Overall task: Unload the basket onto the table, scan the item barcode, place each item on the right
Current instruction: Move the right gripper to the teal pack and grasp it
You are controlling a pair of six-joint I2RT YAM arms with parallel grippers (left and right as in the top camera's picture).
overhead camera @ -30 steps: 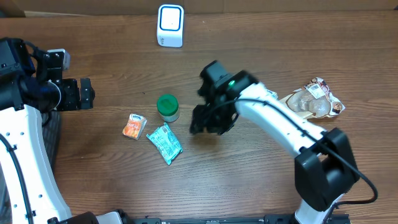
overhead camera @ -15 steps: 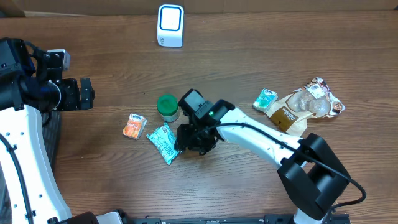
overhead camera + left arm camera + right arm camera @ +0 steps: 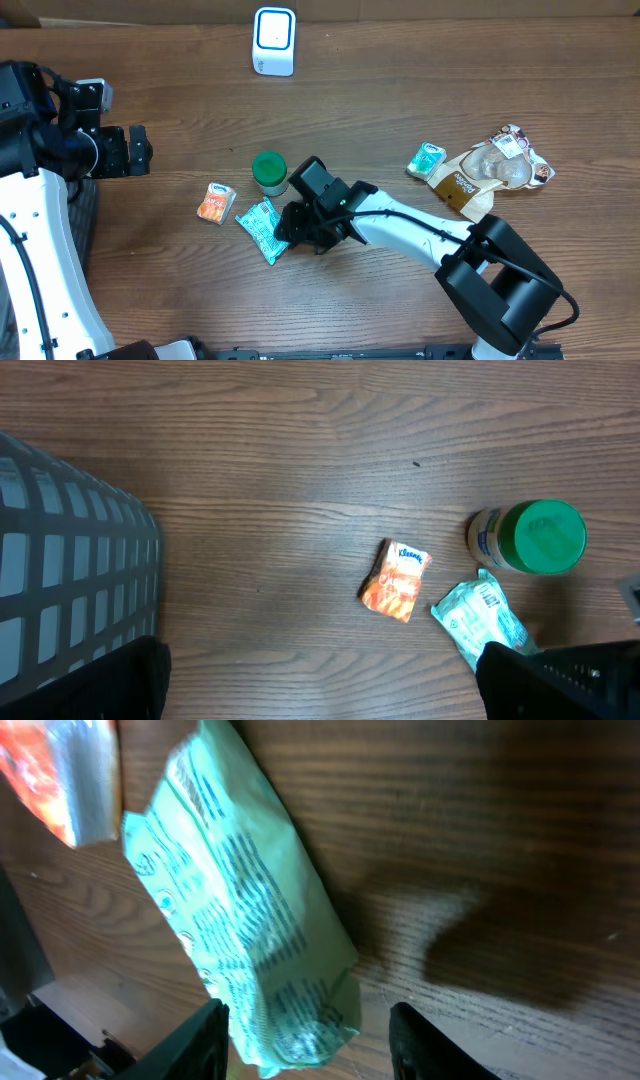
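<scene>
Green packet (image 3: 264, 229): lying flat on the worktop (image 3: 400, 100), printed side up, between an orange tissue pack (image 3: 215, 202) and the right hand (image 3: 308, 1042).
Right hand: reaching down at one end of the packet, fingers standing part-way apart with that end between them, not clamping it.
Left hand (image 3: 320, 660): hanging over the worktop's left side near a grey basket (image 3: 70, 560), fingers spread wide, holding nothing.
Green-lidded jar (image 3: 269, 172): standing upright just behind the packet.
White scanner (image 3: 274, 41): sitting at the far edge, well apart.
</scene>
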